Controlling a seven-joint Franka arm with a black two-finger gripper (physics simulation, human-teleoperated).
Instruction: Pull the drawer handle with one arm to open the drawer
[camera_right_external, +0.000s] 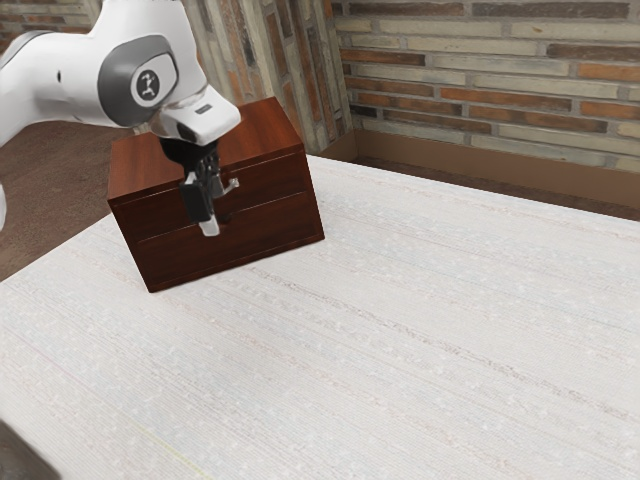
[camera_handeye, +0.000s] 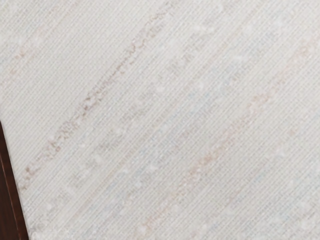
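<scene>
The wooden cabinet (camera_right_external: 262, 128) stands in the upper left of the exterior frame, on the pale counter (camera_right_external: 430, 330), with a brick wall (camera_right_external: 500, 70) behind it across the top of the frame. Its front face is split by a horizontal seam into an upper drawer (camera_right_external: 272, 176) and a lower panel (camera_right_external: 260, 232). Both sit flush with the cabinet's front, so the drawer is closed.

The white arm (camera_right_external: 90, 70) enters from the upper left corner and bends down in front of the cabinet. The fingers (camera_right_external: 203, 210) hang pointing downward, right against the upper drawer front. Their dark length crosses that front and their light tip reaches about to the seam.

The gripper's other fingertip is a small silvery piece in front of the upper drawer. It shows just beside the nearer finger, toward the frame's right and above its tip, with one end apparently running in behind it. From this angle I cannot tell whether the fingers are clenched on the handle or released around it, because they overlap each other and hide the contact.

In the wrist view the counter (camera_handeye: 170, 115) spreads out, streaked with faint diagonal grain. A thin dark brown strip of the cabinet (camera_handeye: 6, 200) shows along one edge.
</scene>
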